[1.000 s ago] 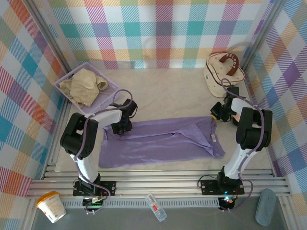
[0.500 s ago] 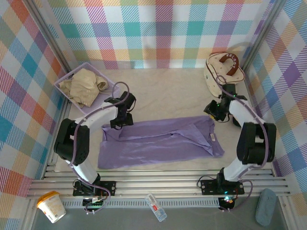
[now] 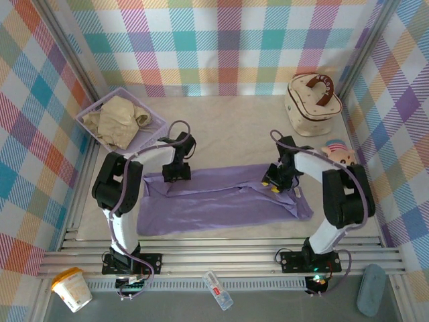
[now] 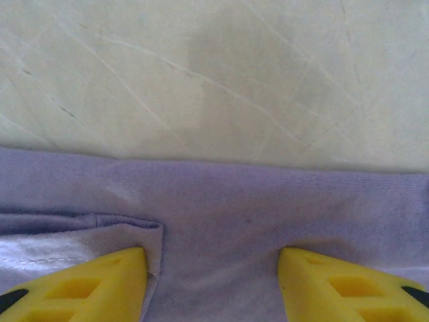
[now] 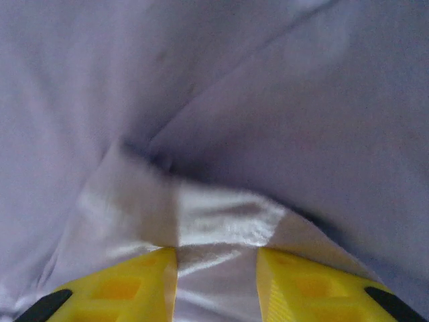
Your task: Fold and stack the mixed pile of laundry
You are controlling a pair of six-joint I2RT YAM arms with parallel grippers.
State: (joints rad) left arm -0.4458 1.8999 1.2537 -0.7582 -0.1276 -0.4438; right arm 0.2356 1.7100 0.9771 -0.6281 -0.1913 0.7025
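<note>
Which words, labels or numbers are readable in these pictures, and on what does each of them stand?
No text can be read with certainty.
On the case handle: pale letters, too small to read.
On the T-shirt tag: too small to read.
On the cup: label blurred.
On the packet: print too small to read.

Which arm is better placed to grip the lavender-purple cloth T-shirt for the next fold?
Right, probably: the right pincer stands open with a raised ridge of the lavender-purple cloth T-shirt between its fingers. The left pincer, also open, straddles flatter cloth at the far edge.
</note>
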